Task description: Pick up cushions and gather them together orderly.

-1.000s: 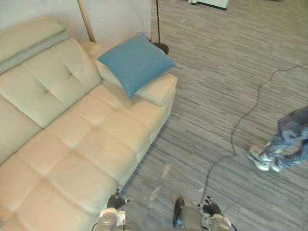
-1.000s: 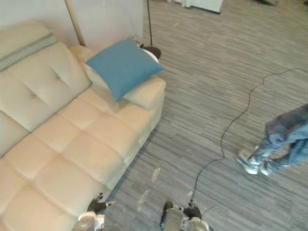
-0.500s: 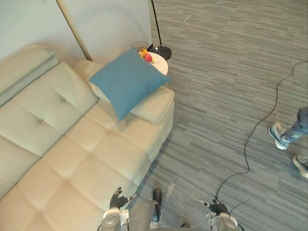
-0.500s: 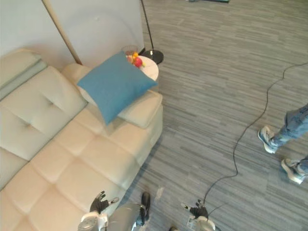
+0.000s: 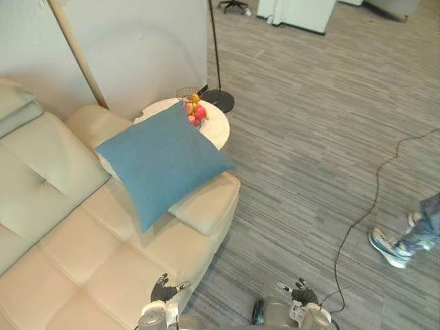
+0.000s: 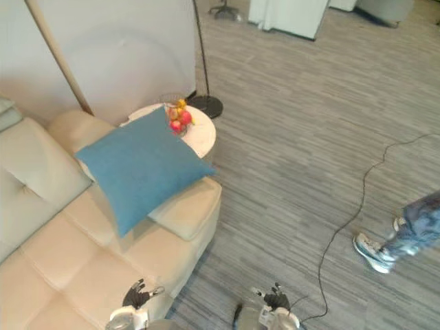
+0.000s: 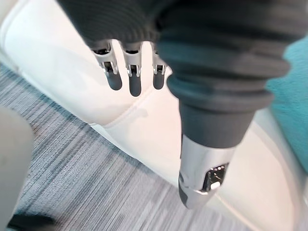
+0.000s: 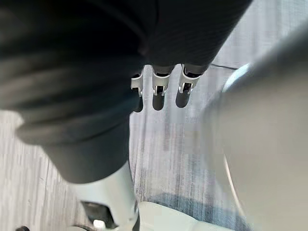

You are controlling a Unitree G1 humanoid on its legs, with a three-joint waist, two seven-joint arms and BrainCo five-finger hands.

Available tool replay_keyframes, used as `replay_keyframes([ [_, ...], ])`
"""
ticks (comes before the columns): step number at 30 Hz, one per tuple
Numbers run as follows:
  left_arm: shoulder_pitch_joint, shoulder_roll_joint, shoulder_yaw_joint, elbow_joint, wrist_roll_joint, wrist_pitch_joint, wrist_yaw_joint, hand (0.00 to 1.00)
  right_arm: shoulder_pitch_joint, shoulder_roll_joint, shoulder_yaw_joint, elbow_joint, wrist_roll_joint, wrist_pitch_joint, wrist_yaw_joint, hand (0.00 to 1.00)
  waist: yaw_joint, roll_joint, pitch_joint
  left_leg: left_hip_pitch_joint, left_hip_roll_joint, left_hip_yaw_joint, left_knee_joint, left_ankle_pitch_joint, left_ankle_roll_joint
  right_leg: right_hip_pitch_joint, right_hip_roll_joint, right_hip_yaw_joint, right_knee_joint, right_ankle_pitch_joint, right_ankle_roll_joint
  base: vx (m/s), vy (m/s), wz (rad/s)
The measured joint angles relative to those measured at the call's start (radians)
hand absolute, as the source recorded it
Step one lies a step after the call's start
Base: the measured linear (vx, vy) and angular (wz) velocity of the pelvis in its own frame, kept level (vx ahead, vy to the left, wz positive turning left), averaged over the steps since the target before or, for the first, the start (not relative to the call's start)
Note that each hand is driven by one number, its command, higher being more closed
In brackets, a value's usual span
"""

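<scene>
Cream sofa (image 5: 69, 254), blue cushion (image 5: 161, 161) atop its armrest (image 5: 206, 205); left hand (image 5: 163, 291), right hand (image 5: 300, 294) empty.

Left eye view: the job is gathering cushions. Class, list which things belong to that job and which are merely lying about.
Belongs to the job:
blue cushion, resting at the arm end of the cream sofa; left hand and right hand, both open and empty.

Just lying about:
round side table; fruit bowl on it; floor lamp; a person's shoe.
</scene>
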Motion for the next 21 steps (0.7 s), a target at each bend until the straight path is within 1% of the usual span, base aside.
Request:
replay_keyframes([
  [1,0.007,0.001,0.011,0.006,0.001,-0.004,0.003,0.00,0.019,0.010,-0.005,-0.001,0.000,0.002,0.000,0.00,-0.002,-0.016,-0.016,0.004,0.005,-0.045,0.030,-0.028,-0.019,0.008,-0.005,-0.028,0.008,0.033,0.008,0.44,-0.401,1.04],
  [2,0.007,-0.007,0.010,0.008,0.000,-0.003,0.006,0.00,0.020,-0.004,-0.005,0.001,0.000,0.003,0.001,0.00,-0.003,0.006,-0.015,0.000,0.024,-0.059,0.050,-0.034,-0.021,0.016,0.003,-0.055,0.022,0.032,-0.001,0.40,-0.389,1.24],
  [3,0.009,-0.031,0.033,0.002,0.002,-0.004,0.003,0.00,0.012,-0.023,-0.002,-0.004,0.000,0.004,-0.002,0.00,0.000,0.039,-0.027,-0.085,0.064,-0.079,0.182,-0.024,-0.036,0.034,0.010,-0.127,0.029,-0.007,-0.025,0.30,-0.279,0.82],
  [4,0.010,-0.036,0.038,-0.004,0.002,-0.006,0.004,0.00,0.011,-0.025,-0.002,-0.005,0.000,0.003,-0.002,0.00,-0.005,0.042,-0.029,-0.110,0.066,-0.078,0.227,-0.016,-0.035,0.037,0.010,-0.141,0.027,-0.019,-0.030,0.35,-0.364,1.22],
  [5,-0.002,-0.050,0.055,-0.012,0.001,-0.005,0.006,0.00,-0.001,-0.035,0.003,-0.005,0.002,0.005,-0.003,0.00,-0.010,0.067,-0.011,-0.224,0.088,-0.044,0.446,0.060,-0.032,0.081,0.016,-0.199,0.019,-0.045,-0.060,0.32,-0.334,0.89],
  [6,-0.002,-0.048,0.054,-0.011,0.000,-0.004,0.007,0.00,-0.002,-0.034,0.005,-0.002,0.002,0.007,-0.004,0.00,-0.008,0.064,0.002,-0.277,0.110,-0.008,0.551,0.129,-0.011,0.121,0.016,-0.220,-0.002,-0.054,-0.074,0.36,-0.351,0.90],
  [7,0.002,-0.039,0.041,-0.022,-0.002,-0.006,0.007,0.00,-0.001,-0.027,0.004,0.001,0.004,0.010,-0.008,0.00,0.002,0.064,0.006,-0.306,0.148,0.078,0.616,0.092,-0.004,0.189,0.014,-0.239,-0.037,-0.055,-0.079,0.32,-0.274,0.54],
  [8,0.002,-0.035,0.026,-0.031,0.000,-0.007,0.007,0.00,-0.002,-0.023,0.003,-0.001,0.005,0.008,-0.015,0.00,0.002,0.056,0.008,-0.322,0.152,0.145,0.611,0.057,-0.003,0.249,-0.003,-0.259,-0.070,-0.055,-0.079,0.24,-0.198,0.35],
  [9,0.002,-0.031,0.016,-0.032,0.001,-0.009,0.006,0.00,-0.003,-0.024,0.003,-0.002,0.006,0.007,-0.017,0.00,0.003,0.054,0.008,-0.326,0.146,0.173,0.586,0.048,-0.001,0.269,-0.009,-0.266,-0.083,-0.055,-0.079,0.20,-0.148,0.30],
  [10,0.001,-0.023,-0.009,-0.032,0.001,-0.011,0.004,0.00,-0.004,-0.026,0.003,-0.004,0.008,0.003,-0.019,0.00,0.001,0.053,0.007,-0.333,0.131,0.240,0.475,0.047,0.004,0.306,-0.019,-0.292,-0.123,-0.056,-0.077,0.14,-0.083,0.18],
  [11,0.000,-0.022,-0.017,-0.031,0.001,-0.011,0.004,0.00,-0.005,-0.027,0.003,-0.004,0.009,0.002,-0.018,0.00,0.000,0.055,0.007,-0.333,0.128,0.264,0.419,0.053,0.003,0.314,-0.019,-0.301,-0.135,-0.056,-0.076,0.15,-0.065,0.36],
  [12,-0.003,-0.021,-0.042,-0.028,0.001,-0.011,0.004,0.00,-0.007,-0.033,0.002,-0.003,0.009,0.002,-0.019,0.00,-0.006,0.072,-0.001,-0.337,0.139,0.358,0.226,0.193,0.021,0.324,-0.001,-0.335,-0.161,-0.059,-0.069,0.15,-0.015,0.73],
  [13,-0.004,-0.008,-0.060,-0.022,0.005,-0.010,-0.002,0.00,-0.001,-0.031,-0.002,0.004,0.010,0.006,-0.020,0.00,-0.015,0.067,-0.008,-0.338,0.154,0.455,0.150,0.188,0.039,0.333,0.009,-0.375,-0.182,-0.062,-0.061,0.16,-0.006,0.95],
  [14,-0.005,0.000,-0.066,-0.020,0.011,-0.010,-0.002,0.00,0.002,-0.024,-0.005,0.004,0.009,0.008,-0.020,0.00,-0.021,0.062,-0.012,-0.326,0.148,0.475,0.118,0.190,0.041,0.335,0.004,-0.389,-0.193,-0.060,-0.056,0.16,0.031,1.10],
  [15,-0.010,0.012,-0.071,-0.016,0.022,-0.010,-0.002,0.00,0.001,-0.013,-0.005,0.005,0.010,0.009,-0.021,0.00,-0.033,0.035,-0.005,-0.298,0.129,0.521,0.023,0.192,0.044,0.342,0.002,-0.422,-0.222,-0.054,-0.046,0.13,0.032,0.84],
  [16,-0.014,0.029,-0.068,-0.007,0.021,-0.008,-0.003,0.00,-0.001,-0.010,-0.005,0.009,0.010,0.010,-0.020,0.00,-0.028,0.012,-0.004,-0.292,0.094,0.497,-0.031,0.221,0.052,0.344,-0.008,-0.431,-0.237,-0.047,-0.036,0.12,0.032,0.67],
  [17,-0.014,0.031,-0.069,-0.005,0.021,-0.007,-0.003,0.00,-0.003,-0.012,-0.005,0.009,0.010,0.010,-0.020,0.00,-0.027,0.007,-0.007,-0.287,0.081,0.490,-0.051,0.228,0.054,0.345,-0.013,-0.432,-0.239,-0.045,-0.033,0.15,0.042,0.45],
  [18,-0.015,0.031,-0.068,0.003,0.021,-0.007,-0.003,0.00,-0.006,-0.018,-0.005,0.009,0.010,0.009,-0.020,0.00,-0.025,0.001,-0.007,-0.254,0.054,0.481,-0.095,0.240,0.062,0.361,-0.033,-0.438,-0.225,-0.045,-0.029,0.14,0.057,0.32],
  [19,-0.015,0.031,-0.068,0.011,0.021,-0.009,-0.003,0.00,-0.005,-0.019,-0.005,0.009,0.010,0.008,-0.020,0.00,-0.026,0.003,-0.007,-0.227,0.040,0.469,-0.115,0.240,0.064,0.367,-0.046,-0.439,-0.185,-0.050,-0.019,0.14,0.101,0.33],
  [21,-0.012,0.025,-0.069,0.026,0.020,-0.008,-0.003,0.00,0.002,-0.025,-0.006,0.009,0.010,0.008,-0.019,0.00,-0.028,0.016,-0.012,-0.177,0.029,0.450,-0.141,0.236,0.071,0.342,-0.083,-0.434,-0.032,-0.053,-0.014,0.07,0.113,0.33],
])
